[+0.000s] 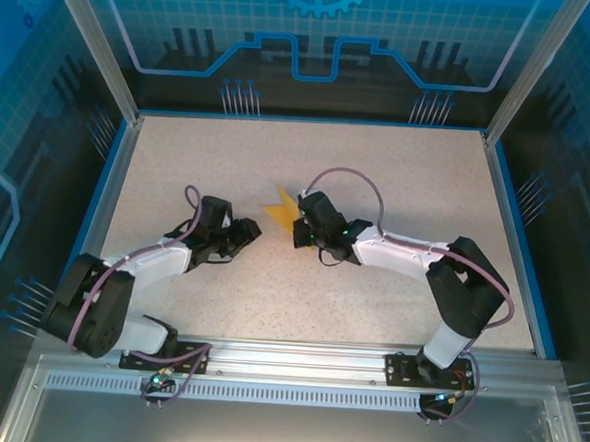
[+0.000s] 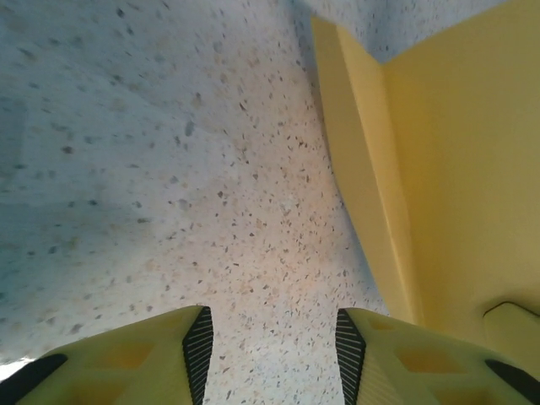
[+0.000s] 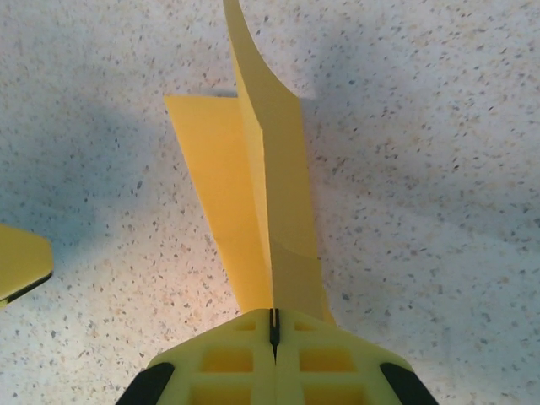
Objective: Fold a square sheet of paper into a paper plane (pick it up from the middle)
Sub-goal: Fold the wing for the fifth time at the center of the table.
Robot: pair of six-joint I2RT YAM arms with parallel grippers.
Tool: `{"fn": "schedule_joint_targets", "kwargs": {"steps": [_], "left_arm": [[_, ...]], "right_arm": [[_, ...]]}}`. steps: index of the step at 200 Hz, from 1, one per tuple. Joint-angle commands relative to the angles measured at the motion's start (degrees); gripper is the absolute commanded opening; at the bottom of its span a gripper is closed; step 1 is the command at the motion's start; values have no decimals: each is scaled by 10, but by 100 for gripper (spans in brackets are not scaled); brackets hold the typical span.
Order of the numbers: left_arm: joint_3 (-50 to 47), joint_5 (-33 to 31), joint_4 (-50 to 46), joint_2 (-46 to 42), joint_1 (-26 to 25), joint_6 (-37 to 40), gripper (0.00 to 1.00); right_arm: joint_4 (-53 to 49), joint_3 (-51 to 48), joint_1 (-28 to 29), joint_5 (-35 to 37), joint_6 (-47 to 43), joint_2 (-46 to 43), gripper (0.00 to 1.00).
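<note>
Bright, even light is coming down from overhead onto the speckled desk, while everything beyond its edges is sitting in dim blue. Up close, the folded paper is throwing soft bluish shadows, and the desk is glowing warm nearest the lens.

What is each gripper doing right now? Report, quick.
Left gripper: open, nothing between its fingers.
Right gripper: closed on the folded yellow paper.
</note>
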Motion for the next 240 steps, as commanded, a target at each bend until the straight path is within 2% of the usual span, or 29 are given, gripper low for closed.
{"fn": "schedule_joint_targets", "kwargs": {"steps": [1,28,78,159,185,240], "left_arm": [[26,15,42,36,-10,-5,43],[37,6,56,83,-13,-11,33],[42,-16,72,111,-13,-9,26],[45,-15,76,112,-13,17,25],[45,-25,76,119,-13,24,23],[53,-44,81,131,-13,41,20]], "right_arm": [[-16,13,25,35,-16,32,0],[-10,25,34,12,-19,65,0],[28,22,28,-73,6,85,0],[172,-16,-69,-324,106,133,0],[201,-15,-82,-368,133,155,0],[230,-15,-96,-412,173,162,0]]}}
